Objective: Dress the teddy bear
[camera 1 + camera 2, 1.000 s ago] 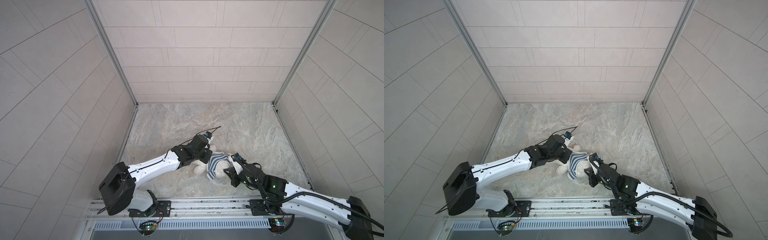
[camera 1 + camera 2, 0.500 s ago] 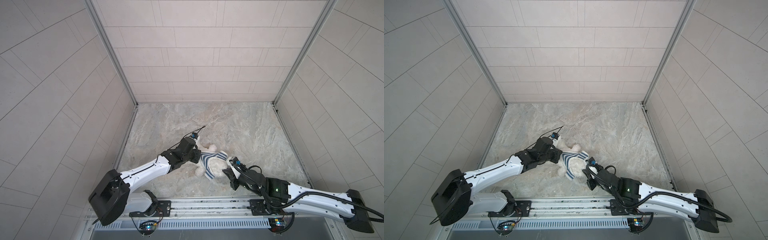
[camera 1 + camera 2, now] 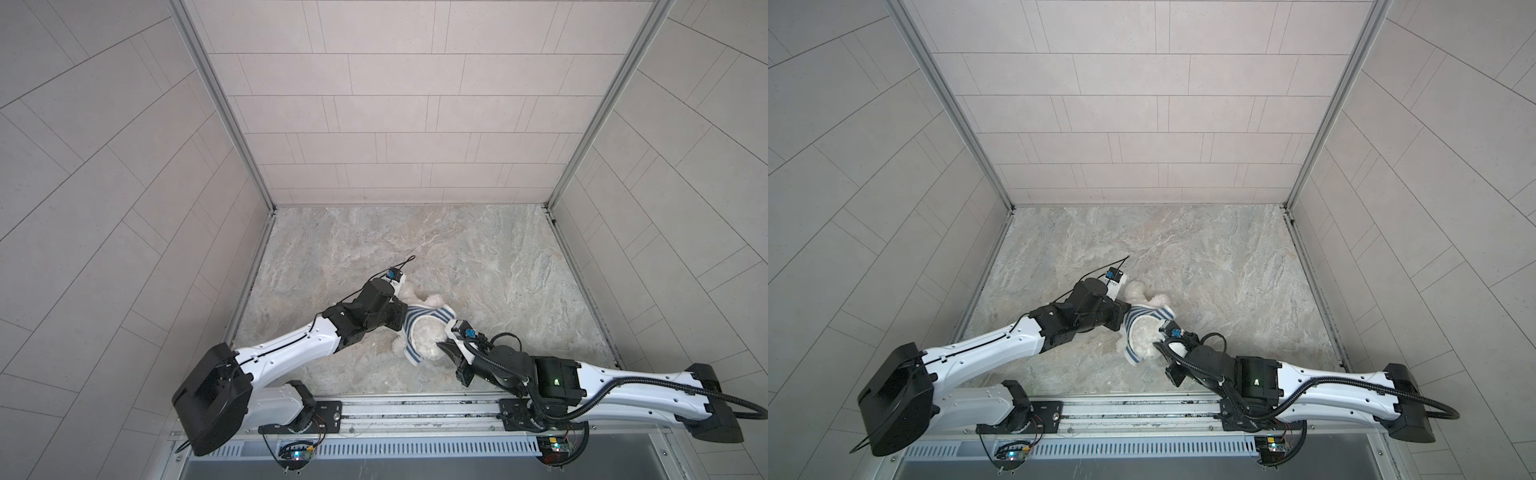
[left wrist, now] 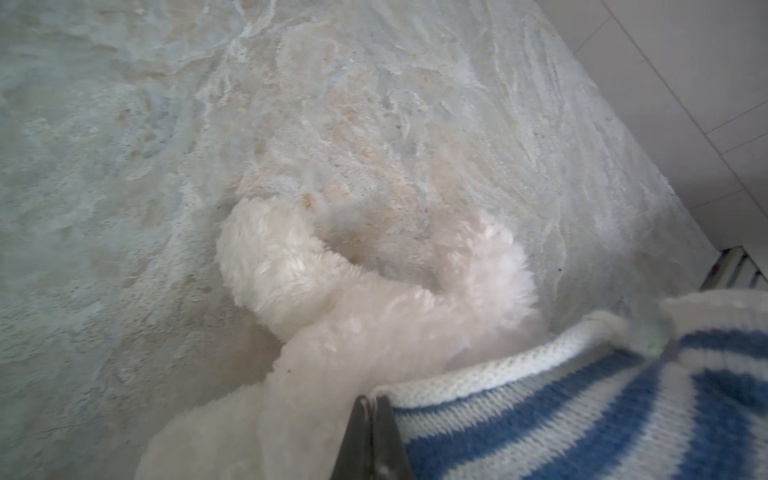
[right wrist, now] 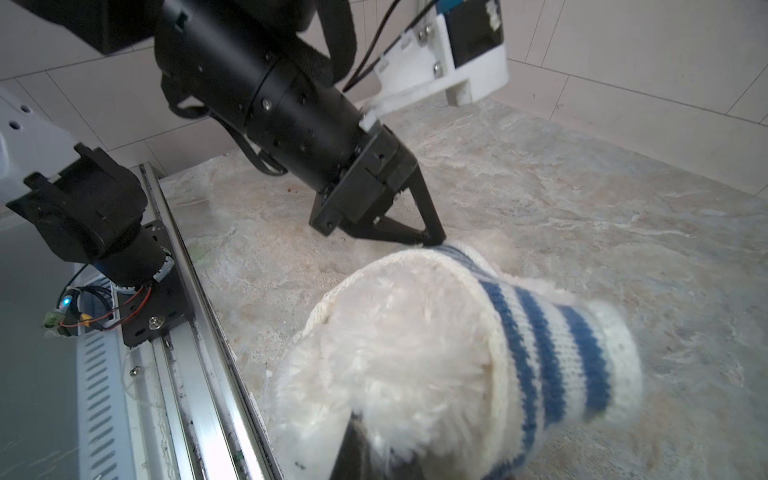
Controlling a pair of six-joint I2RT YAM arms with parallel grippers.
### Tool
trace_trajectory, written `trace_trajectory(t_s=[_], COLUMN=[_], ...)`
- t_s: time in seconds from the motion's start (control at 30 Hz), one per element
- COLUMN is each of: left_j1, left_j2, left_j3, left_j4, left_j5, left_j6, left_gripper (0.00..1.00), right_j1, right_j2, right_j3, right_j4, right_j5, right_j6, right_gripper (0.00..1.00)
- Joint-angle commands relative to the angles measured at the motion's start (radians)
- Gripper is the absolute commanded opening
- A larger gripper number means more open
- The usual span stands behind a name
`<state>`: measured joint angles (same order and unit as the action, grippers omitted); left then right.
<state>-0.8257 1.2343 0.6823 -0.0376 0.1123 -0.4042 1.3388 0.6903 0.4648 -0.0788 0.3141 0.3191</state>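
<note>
Jaws of the left gripper (image 5: 434,242) are pressed together on the white knitted rim of the striped shirt (image 5: 552,353), and the left wrist view shows the same pinch on that rim. Compared with a second ago, this gripper has drawn back a little to the left. The shirt, then bunched tight over the teddy bear (image 3: 424,348), is now stretched into a wide mouth with white fur showing inside it. The right gripper (image 3: 443,345) has slid a little closer to the bear. Inside the shirt sits the bear's body, with two fluffy ends poking out on the side away from the rail. Right jaws are closed as well, buried in fur at the shirt's rim; whether they nip cloth or plush I cannot tell. Bear and shirt lie on the bench (image 3: 457,249) just beyond the rail's middle, between the two grippers
</note>
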Motion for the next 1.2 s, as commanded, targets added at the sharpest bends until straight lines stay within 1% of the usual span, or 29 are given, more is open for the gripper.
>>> trace_trajectory(t_s=[0.0, 0.1, 0.17, 0.23, 0.27, 0.37, 0.43, 0.53, 0.6, 0.73, 0.87, 0.97, 1.07, 1.17], left_j1=[-0.020, -0.019, -0.018, -0.013, -0.012, -0.010, -0.012, -0.016, -0.019, -0.019, -0.019, -0.007, -0.009, -0.009], left_j2=[-0.072, -0.173, -0.234, -0.285, -0.310, -0.375, -0.424, -0.491, -0.502, -0.490, -0.432, -0.391, -0.346, -0.318], left_j3=[-0.016, -0.028, -0.019, -0.014, -0.016, -0.033, -0.062, -0.123, -0.153, -0.178, -0.175, -0.199, -0.206, -0.209], left_j4=[0.023, -0.020, -0.060, -0.087, -0.090, -0.083, -0.063, 0.005, 0.054, 0.143, 0.207, 0.282, 0.346, 0.402], left_j5=[0.023, -0.003, -0.020, -0.020, -0.011, 0.023, 0.038, 0.066, 0.100, 0.125, 0.125, 0.133, 0.157, 0.184], left_j6=[-0.083, -0.088, -0.087, -0.098, -0.111, -0.169, -0.209, -0.275, -0.309, -0.363, -0.403, -0.454, -0.478, -0.496], left_gripper=[0.05, 0.34, 0.46, 0.52, 0.54, 0.55, 0.56, 0.56, 0.54, 0.42, 0.31, 0.30, 0.33, 0.33], right_j1=[0.006, 0.005, 0.005, 0.005, 0.004, -0.026, -0.047, -0.049, -0.049, -0.049, -0.049, -0.049, -0.049, -0.049], right_j2=[-0.025, -0.059, -0.052, -0.033, -0.026, -0.025, -0.024, -0.003, 0.018, 0.048, 0.047, 0.036, 0.031, 0.035], right_j3=[0.055, 0.088, 0.138, 0.199, 0.217, 0.238, 0.246, 0.267, 0.278, 0.285, 0.268, 0.239, 0.226, 0.229], right_j4=[0.028, 0.011, -0.032, -0.083, -0.098, -0.121, -0.121, -0.120, -0.107, -0.085, -0.036, 0.008, 0.033, 0.035], right_j5=[0.113, 0.185, 0.216, 0.256, 0.276, 0.296, 0.288, 0.286, 0.261, 0.234, 0.194, 0.162, 0.137, 0.122], right_j6=[0.039, 0.105, 0.140, 0.182, 0.209, 0.312, 0.353, 0.357, 0.334, 0.303, 0.264, 0.240, 0.223, 0.214], right_gripper=[0.00, 0.00, 0.00, 0.00, 0.00, 0.00, 0.00, 0.00, 0.00, 0.00, 0.00, 0.00, 0.00, 0.00])
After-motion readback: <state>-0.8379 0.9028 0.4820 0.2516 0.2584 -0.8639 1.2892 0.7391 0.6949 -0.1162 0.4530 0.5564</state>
